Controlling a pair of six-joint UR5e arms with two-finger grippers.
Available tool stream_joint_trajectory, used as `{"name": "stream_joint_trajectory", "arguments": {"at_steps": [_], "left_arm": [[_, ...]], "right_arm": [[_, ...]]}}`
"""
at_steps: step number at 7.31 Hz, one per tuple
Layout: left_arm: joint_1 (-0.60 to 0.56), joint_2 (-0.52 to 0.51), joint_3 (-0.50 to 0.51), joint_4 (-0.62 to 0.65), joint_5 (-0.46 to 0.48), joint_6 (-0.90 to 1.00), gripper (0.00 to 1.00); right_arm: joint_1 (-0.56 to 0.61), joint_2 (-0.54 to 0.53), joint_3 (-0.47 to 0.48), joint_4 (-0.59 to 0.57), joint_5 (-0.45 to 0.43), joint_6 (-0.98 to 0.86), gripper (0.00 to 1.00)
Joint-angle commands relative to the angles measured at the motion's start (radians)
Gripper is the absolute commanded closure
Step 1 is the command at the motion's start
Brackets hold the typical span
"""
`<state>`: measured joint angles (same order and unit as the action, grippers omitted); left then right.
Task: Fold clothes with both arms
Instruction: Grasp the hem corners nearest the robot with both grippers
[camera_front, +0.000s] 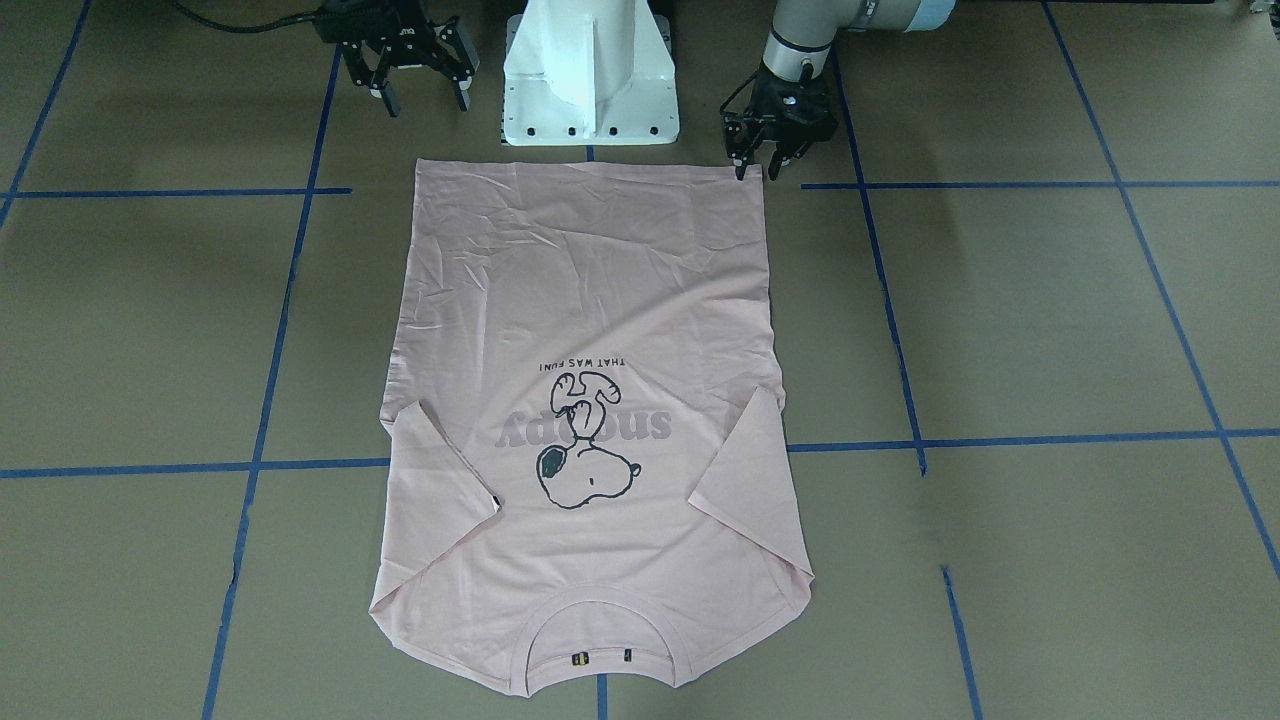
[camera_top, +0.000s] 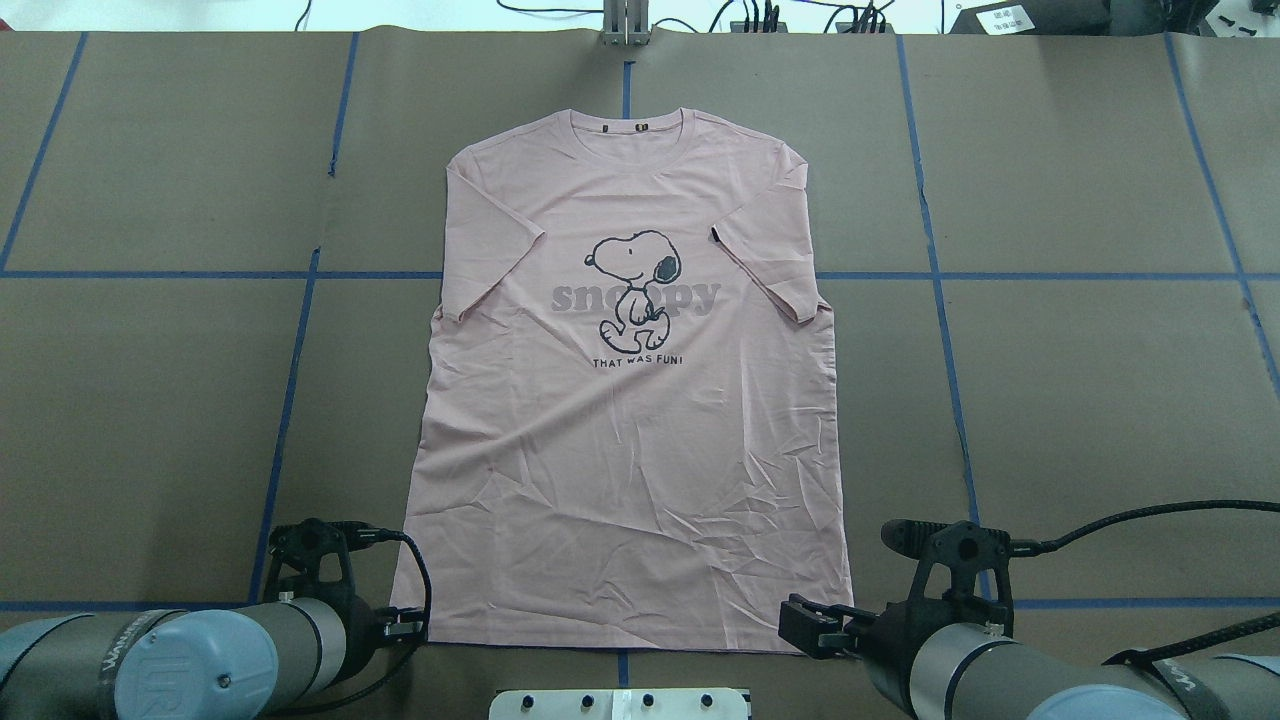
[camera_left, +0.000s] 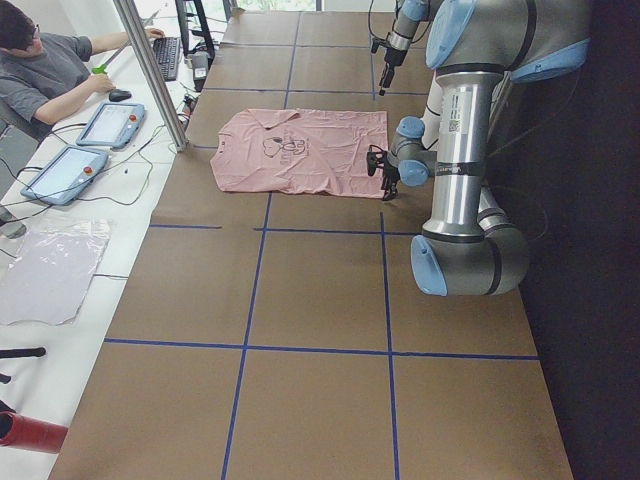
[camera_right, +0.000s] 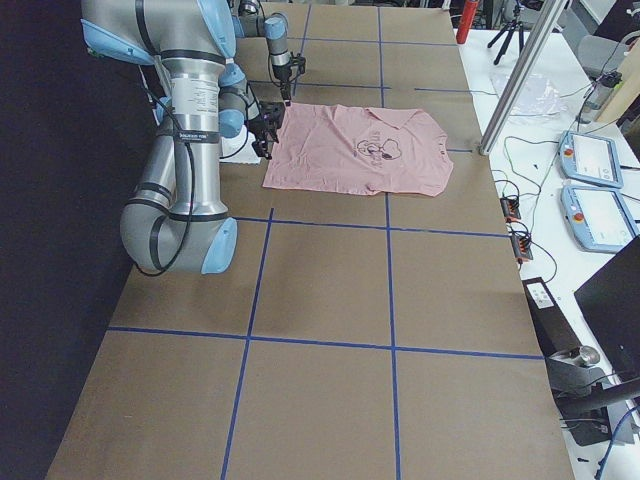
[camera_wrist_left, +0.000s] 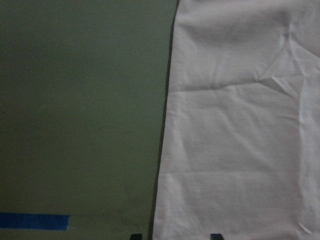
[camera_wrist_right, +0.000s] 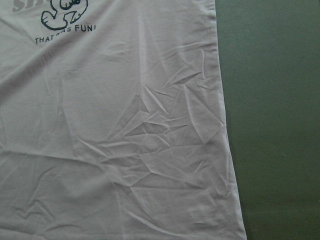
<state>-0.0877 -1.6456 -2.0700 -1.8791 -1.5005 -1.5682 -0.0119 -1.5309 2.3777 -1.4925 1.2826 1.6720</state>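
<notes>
Left end effector (camera_front: 758, 166): jaws apart, gripping nothing, tips either side of the T-shirt (camera_front: 590, 290) edge at its hem corner
Right end effector (camera_front: 427, 104): jaws spread wide, empty, near the other hem corner but clear of the cloth
T-shirt: pale pink, flat on the table (camera_front: 1000, 320), front up, collar away from the robot, sleeves lying in over the front (creased towards the hem)
Print: dark dog outline over grey lettering
</notes>
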Motion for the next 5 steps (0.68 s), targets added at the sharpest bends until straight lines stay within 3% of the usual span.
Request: {"name": "stream_joint_trajectory", "arguments": {"at_steps": [1, 3, 5], "left_arm": [[0.002, 0.001, 0.001, 0.0, -0.001, -0.001, 0.64], [0.002, -0.002, -0.001, -0.002, -0.001, -0.001, 1.0], [0.005, -0.002, -0.004, -0.002, -0.001, -0.001, 1.0]], "right_arm": [[0.001, 0.0, 0.0, 0.0, -0.002, 0.0, 0.0], [0.0, 0.0, 0.0, 0.0, -0.002, 0.0, 0.0], [0.0, -0.002, -0.002, 0.0, -0.002, 0.0, 0.0]]}}
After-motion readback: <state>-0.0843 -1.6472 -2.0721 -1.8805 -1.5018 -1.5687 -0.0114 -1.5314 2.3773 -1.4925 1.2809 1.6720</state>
